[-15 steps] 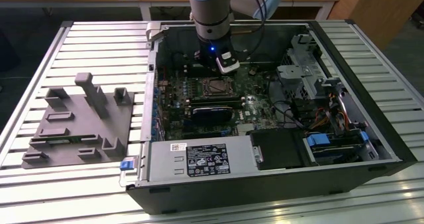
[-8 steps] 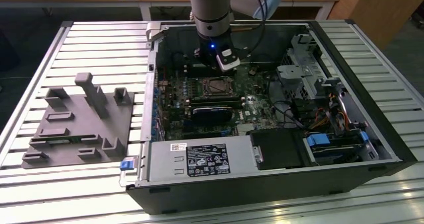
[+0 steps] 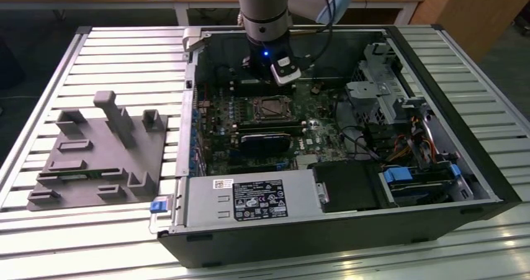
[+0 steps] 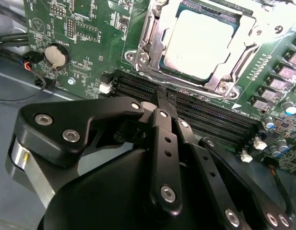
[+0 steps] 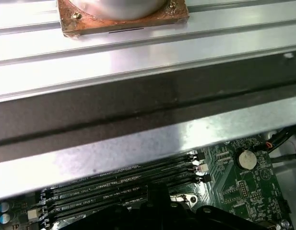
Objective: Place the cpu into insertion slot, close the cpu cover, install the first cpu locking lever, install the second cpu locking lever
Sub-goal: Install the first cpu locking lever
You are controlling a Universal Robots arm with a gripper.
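Observation:
In the second wrist view the cpu [image 4: 200,40] lies flat in the insertion slot [image 4: 138,58], its silvery top showing through the window of the cpu cover [image 4: 216,81]. The cover's grey frame lies down around the chip. Thin metal lever rods [image 4: 148,29] run along the frame's sides. My gripper [image 4: 163,96] hovers over the black memory slots [image 4: 205,115] just beside the socket, its black fingers [image 4: 163,143] shut together with nothing between them. In the exterior view the arm [image 3: 265,38] reaches down into the open computer case just behind the insertion slot [image 3: 272,108].
The case walls [image 3: 447,125] ring the motherboard. A power supply box [image 3: 248,199] sits at the near side, with drive cages and cables [image 3: 398,149] on the exterior view's right. A grey fixture plate [image 3: 99,153] lies on the slatted table at the exterior view's left. A coin battery [image 4: 56,55] sits near the socket.

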